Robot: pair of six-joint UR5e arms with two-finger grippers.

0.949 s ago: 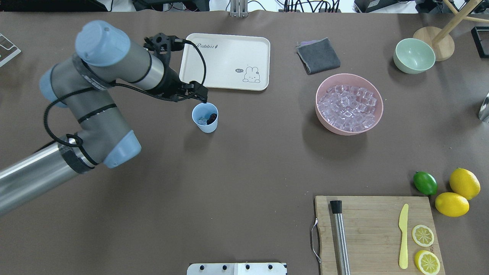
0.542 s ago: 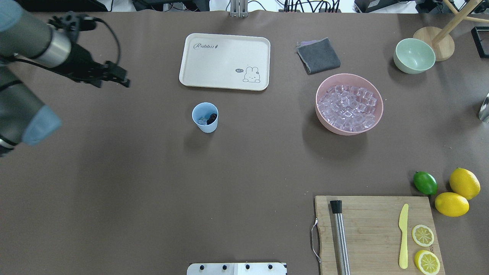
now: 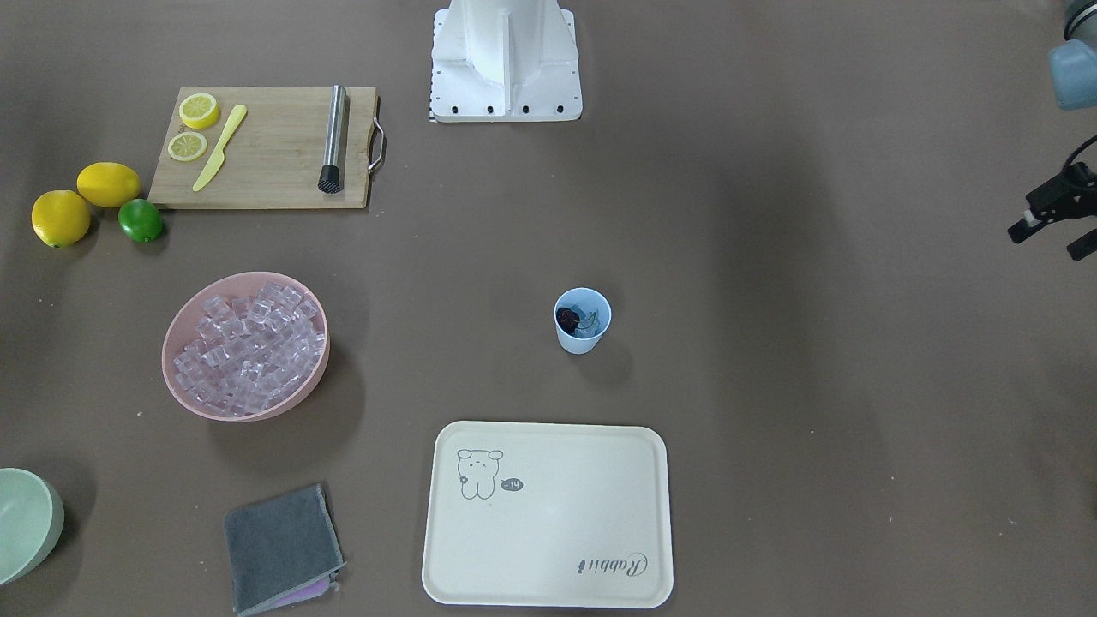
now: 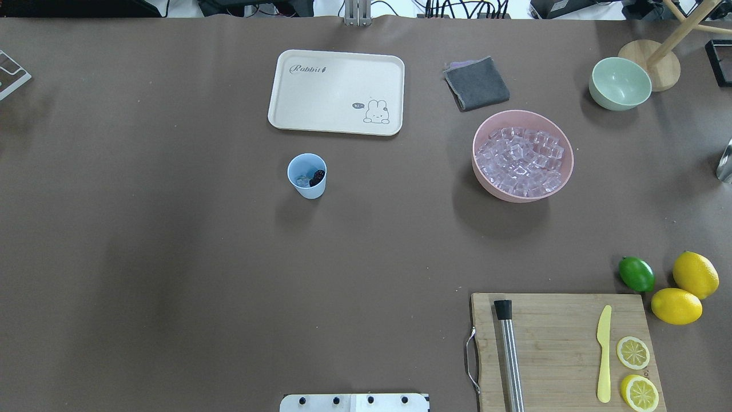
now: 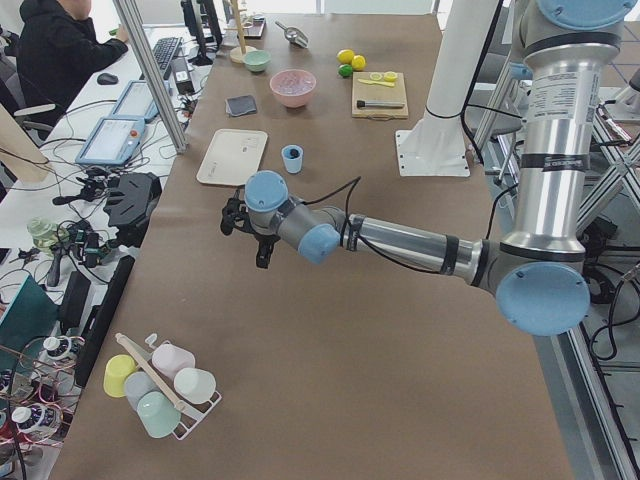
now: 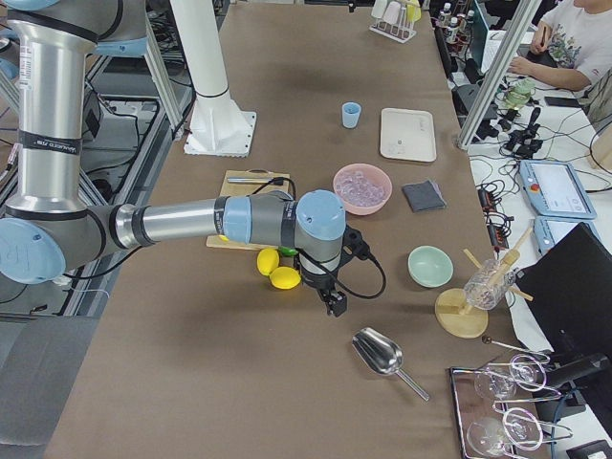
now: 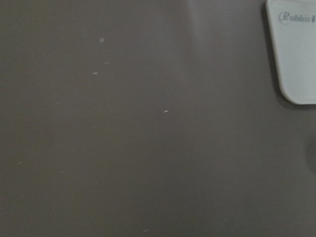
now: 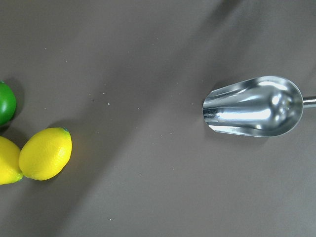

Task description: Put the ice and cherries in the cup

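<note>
The light blue cup [image 4: 307, 175] stands upright mid-table, in front of the tray. The dark cherries [image 4: 317, 177] lie inside it beside a clear ice cube [image 4: 302, 180]; they also show in the front-facing view [image 3: 567, 320]. More ice [image 4: 520, 159] fills the pink bowl [image 4: 563, 177]. My left gripper [image 3: 1046, 242] is far off to the cup's side at the table's left end, its fingers apart and empty. It is out of the overhead view. My right gripper [image 6: 335, 304] hangs near the lemons; I cannot tell whether it is open or shut.
A cream tray [image 4: 336, 91], a grey cloth [image 4: 476, 83] and a pale green bowl [image 4: 620, 83] lie at the back. A cutting board [image 4: 563, 349] carries a muddler, a knife and lemon slices. A lime [image 4: 636, 274], two lemons and a metal scoop [image 8: 254, 106] are at the right.
My left arm has pulled back from just above the cup, swung left and left the overhead view. The cherries and ice stay in the cup.
</note>
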